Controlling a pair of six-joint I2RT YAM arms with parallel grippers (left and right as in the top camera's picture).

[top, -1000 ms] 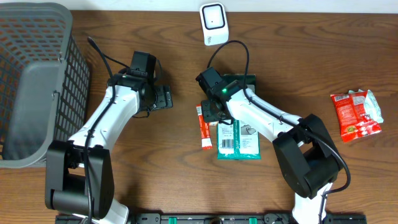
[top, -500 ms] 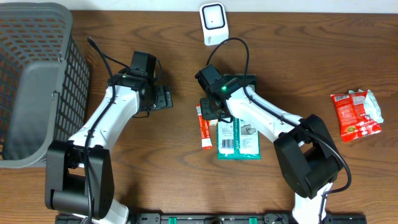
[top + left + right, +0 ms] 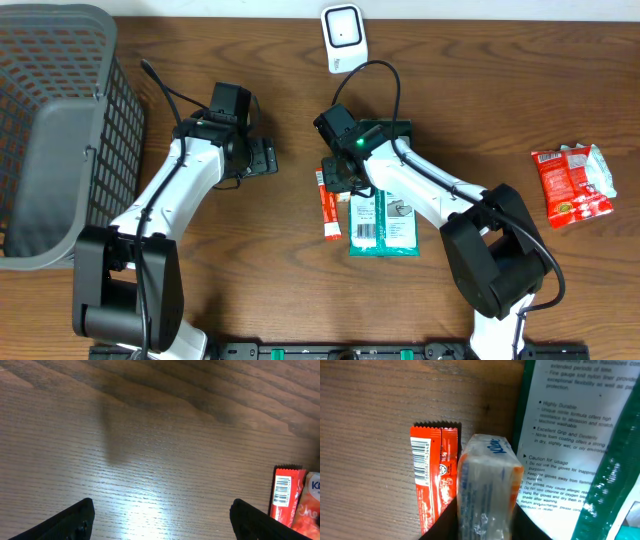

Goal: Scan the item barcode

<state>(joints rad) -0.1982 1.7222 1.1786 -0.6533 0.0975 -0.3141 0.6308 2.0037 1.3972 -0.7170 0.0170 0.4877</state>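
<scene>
The right hand [image 3: 485,527] is clamped on a clear-wrapped tissue pack [image 3: 487,475]. In the wrist view the pack sits between a red snack stick [image 3: 432,475] and a green glove packet [image 3: 570,435], both lying on the bench [image 3: 370,410]. The left hand [image 3: 160,520] stands wide apart above the bench. The white scanner [image 3: 343,37] stands at the far edge.
</scene>
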